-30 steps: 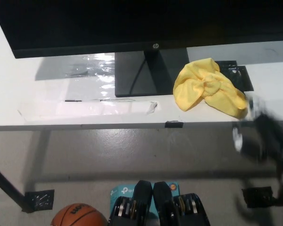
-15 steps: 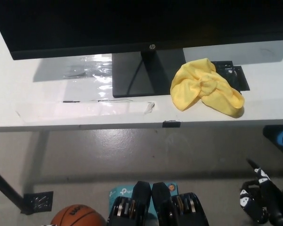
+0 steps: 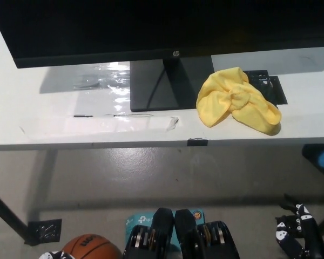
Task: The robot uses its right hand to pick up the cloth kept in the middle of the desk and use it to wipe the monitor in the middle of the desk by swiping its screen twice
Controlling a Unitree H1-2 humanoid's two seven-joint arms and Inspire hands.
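Cloth [image 3: 236,100], yellow and bunched into a loose heap, sits on the white desk [image 3: 54,113] at about 2 o'clock from frame centre, just beside the monitor [image 3: 151,24] base [image 3: 170,83] on its right side and overlapping a dark flat patch [image 3: 272,86] at 3 o'clock of it. Monitor spans the top of the view, 12 o'clock, screen dark, logo on the bezel right above the stand; the cloth lying near the front edge on the robot's right side suits a right-hand reach w/o crossing the stand. Right hand [image 3: 298,232] is low at 5 o'clock, below desk level and well apart from the cloth, holding nothing; fingers look loosely spread and pointing up, tho the view is dark and partly cut off. Left hand [image 3: 53,255] barely shows, a sliver of white at 7 o'clock by the bottom edge, so cannot tell its fingers; seems parked out of the way since the job is right-hand only. Clear tape strips [image 3: 119,116] glint on the desk at 10 o'clock; a basketball [image 3: 89,247] lies on the floor at 7 o'clock. Judgement: right hand has already been at the cloth and withdrawn; next it stays low beside the desk, leaving the heap where it lies.
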